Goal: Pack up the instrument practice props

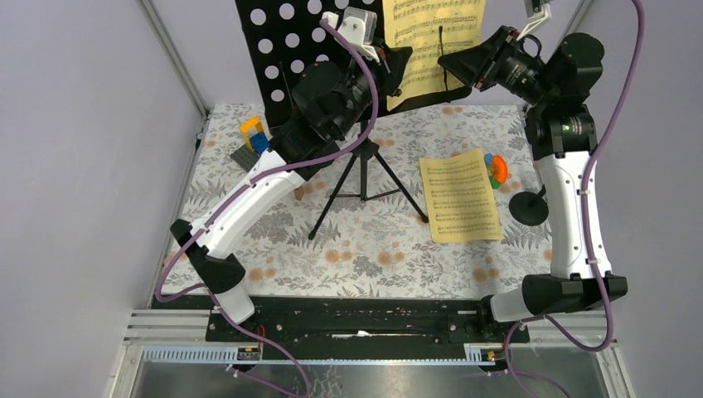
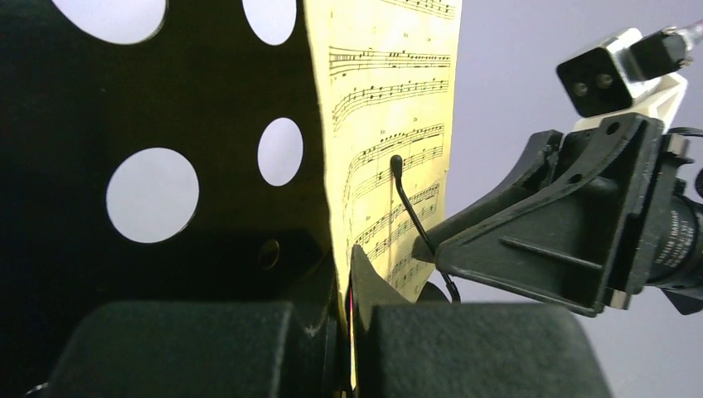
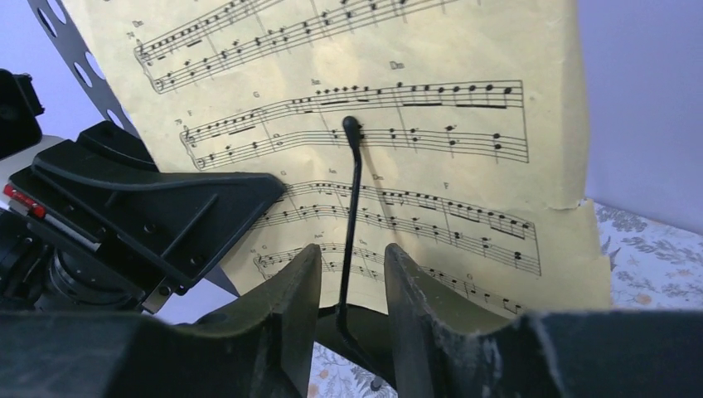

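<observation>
Clenched L hand [image 2: 352, 286] on lower left edge of yellow sheet [image 2: 390, 91], up on black rack [image 2: 207, 91]. Part-open R hand [image 3: 352, 278] astride wire clip [image 3: 355, 191] over same sheet, no grip seen. 2nd sheet [image 1: 458, 196] flat on surface [image 1: 365, 249], btw tripod legs [image 1: 362, 178] and disc post [image 1: 529, 206]; small toy [image 1: 496, 168] at its far right corner. Block build [image 1: 254, 135] left of legs.

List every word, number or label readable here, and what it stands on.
The yellow sheet-music page on the black perforated rack: notes and tiny letters above the staves, too small to read.
The second yellow page flat on the floral-patterned table: too small to read.
Nothing else carries legible text.
</observation>
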